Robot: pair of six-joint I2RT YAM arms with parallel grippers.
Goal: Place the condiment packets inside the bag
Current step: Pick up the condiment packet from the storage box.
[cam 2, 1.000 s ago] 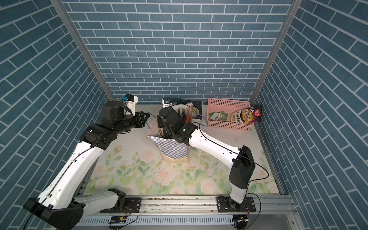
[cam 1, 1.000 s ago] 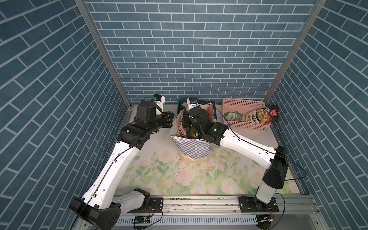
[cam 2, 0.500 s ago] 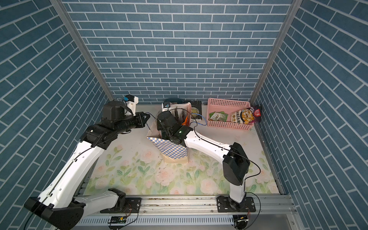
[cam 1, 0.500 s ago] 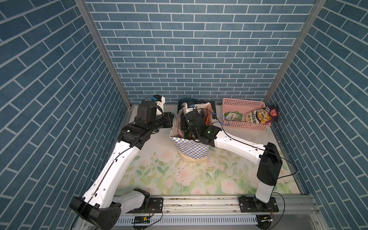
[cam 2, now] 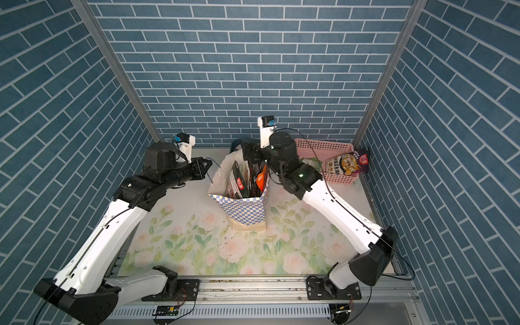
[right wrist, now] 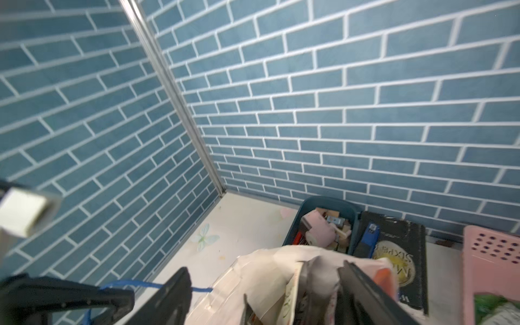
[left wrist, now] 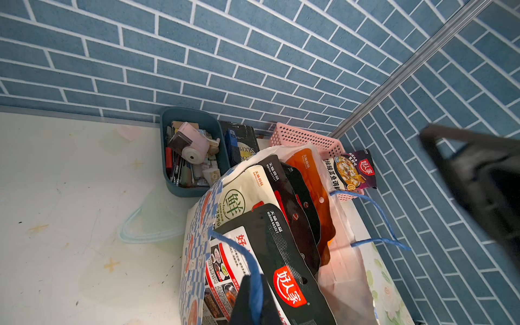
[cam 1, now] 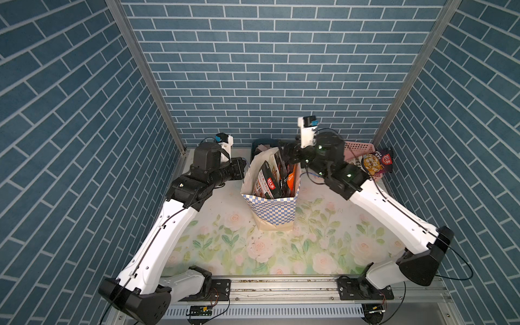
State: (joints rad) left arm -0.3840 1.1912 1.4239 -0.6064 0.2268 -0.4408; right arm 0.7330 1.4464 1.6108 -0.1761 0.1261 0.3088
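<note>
Most condiment packets point(cam 1: 268, 180) stand inside the bag point(cam 1: 274, 209) — two more (one purple, one green) wait in the pink basket point(cam 2: 323, 144). Left gripper point(left wrist: 254, 306) pinches the bag's blue handle point(left wrist: 239, 250); right gripper point(right wrist: 264, 295) hangs over it — jaws wide apart, empty.

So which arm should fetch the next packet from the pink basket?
Right: the right tool is open and empty above the bag, beside the pink basket with the purple packet. The left tool is shut on the bag's blue handle.
</note>
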